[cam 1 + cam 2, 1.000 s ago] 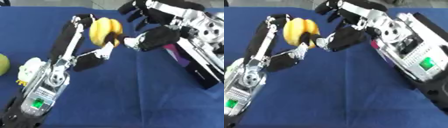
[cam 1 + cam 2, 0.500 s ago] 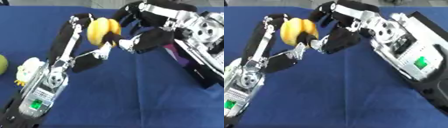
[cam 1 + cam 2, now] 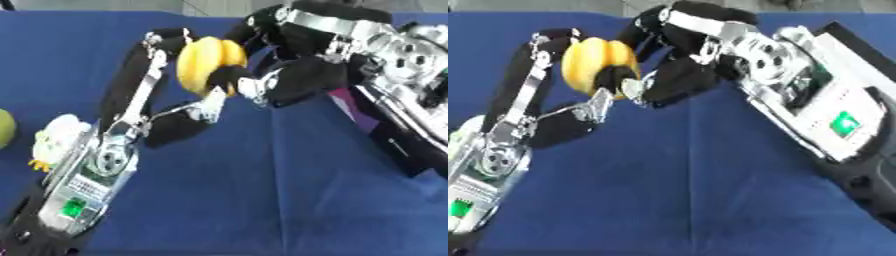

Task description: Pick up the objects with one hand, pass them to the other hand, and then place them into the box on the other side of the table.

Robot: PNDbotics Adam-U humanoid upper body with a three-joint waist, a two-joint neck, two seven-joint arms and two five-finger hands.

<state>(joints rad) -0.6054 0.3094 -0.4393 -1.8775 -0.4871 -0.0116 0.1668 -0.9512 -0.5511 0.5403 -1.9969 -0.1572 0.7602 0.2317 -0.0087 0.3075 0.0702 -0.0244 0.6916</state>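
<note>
Yellow pepper-like fruit is up over the blue tabletop, left hand fingers curled round it, right hand fingers closing at its side; releasing before right hand wraps it could drop it.

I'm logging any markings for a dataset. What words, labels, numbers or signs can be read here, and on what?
None can be read.
Left forearm: a pale panel with a green square, its marks too blurred to read.
Right forearm: a pale panel with a green square, no legible text.
Yellow pepper, held between the left hand and right hand: no label shows.
</note>
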